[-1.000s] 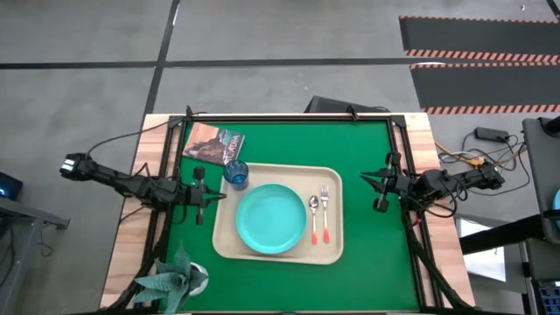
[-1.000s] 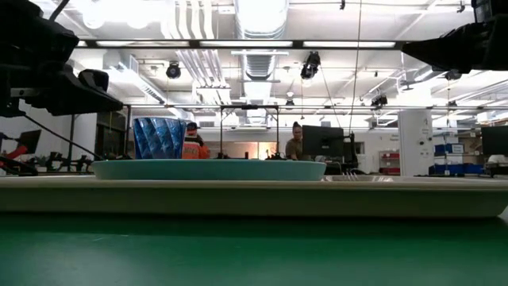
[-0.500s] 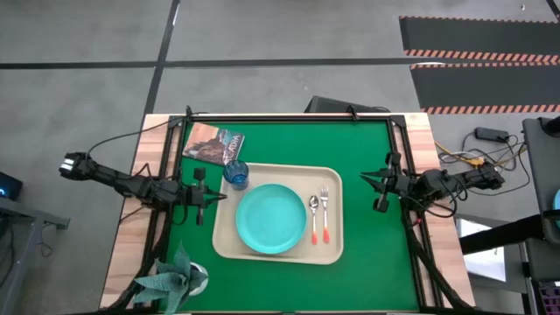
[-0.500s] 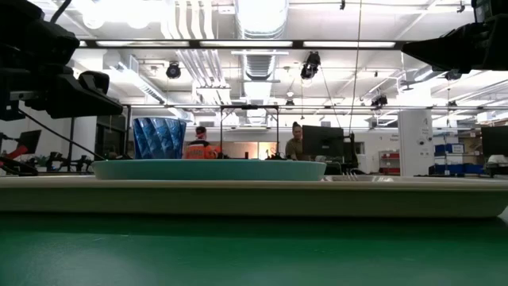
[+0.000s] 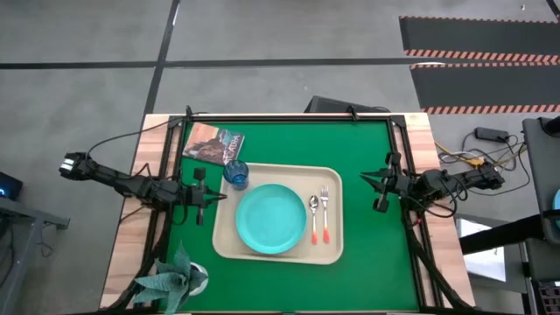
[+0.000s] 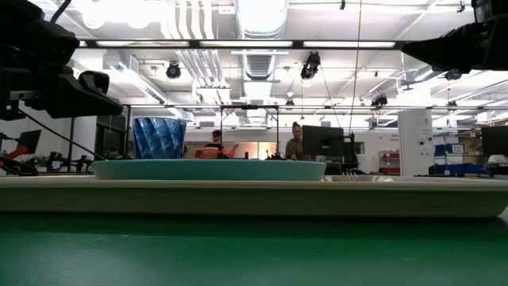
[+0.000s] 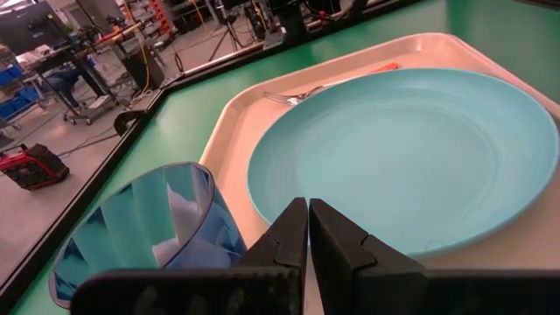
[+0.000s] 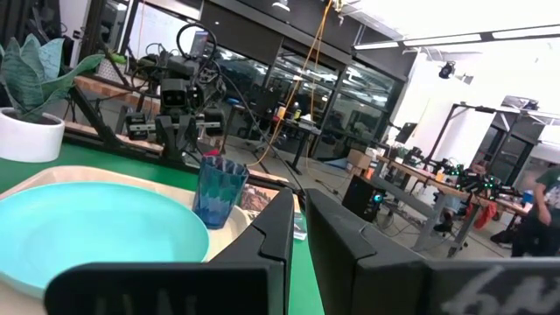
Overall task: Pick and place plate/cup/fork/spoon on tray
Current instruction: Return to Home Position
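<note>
The beige tray (image 5: 332, 254) lies on the green mat in the middle of the table. On it rest the teal plate (image 5: 270, 219), the spoon (image 5: 314, 219) and the fork (image 5: 325, 214), side by side to the plate's right. The blue cup (image 5: 236, 172) stands upright in the tray's far left corner. My left gripper (image 5: 219, 196) is shut and empty, just off the tray's left rim, pointing at the plate (image 7: 402, 149) with the cup (image 7: 149, 232) beside it. My right gripper (image 5: 367, 180) is shut and empty, to the right of the tray.
A picture book (image 5: 213, 143) lies on the mat at the far left, behind the cup. A potted plant (image 5: 175, 278) stands at the near left corner. A black frame edges the mat. People move in the room beyond the table (image 6: 295, 143).
</note>
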Robot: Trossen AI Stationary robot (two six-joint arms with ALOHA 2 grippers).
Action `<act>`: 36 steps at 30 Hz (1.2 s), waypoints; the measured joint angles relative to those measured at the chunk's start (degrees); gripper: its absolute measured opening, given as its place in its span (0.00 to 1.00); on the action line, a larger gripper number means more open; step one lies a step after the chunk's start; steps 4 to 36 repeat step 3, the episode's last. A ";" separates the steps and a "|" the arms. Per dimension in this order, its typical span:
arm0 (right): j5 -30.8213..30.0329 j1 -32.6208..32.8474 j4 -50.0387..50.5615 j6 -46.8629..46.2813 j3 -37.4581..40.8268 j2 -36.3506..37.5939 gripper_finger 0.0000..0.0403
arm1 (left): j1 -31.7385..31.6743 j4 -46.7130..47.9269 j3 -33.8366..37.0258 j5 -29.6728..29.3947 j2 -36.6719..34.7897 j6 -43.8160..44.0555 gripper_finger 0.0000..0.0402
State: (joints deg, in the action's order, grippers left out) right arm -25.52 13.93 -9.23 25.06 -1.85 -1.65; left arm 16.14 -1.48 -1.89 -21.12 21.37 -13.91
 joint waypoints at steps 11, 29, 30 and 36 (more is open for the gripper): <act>-0.02 0.00 0.00 0.00 0.00 0.00 0.07 | 0.00 0.00 0.00 0.00 0.00 0.00 0.00; -0.02 0.00 0.00 0.00 0.00 0.00 0.07 | 0.00 0.00 0.00 0.00 0.00 0.00 0.00; -0.02 0.00 0.00 0.00 0.00 0.00 0.07 | 0.00 0.00 0.00 0.00 0.00 0.00 0.00; -0.02 0.00 0.00 0.00 0.00 0.00 0.07 | 0.00 0.00 0.00 0.00 0.00 0.00 0.00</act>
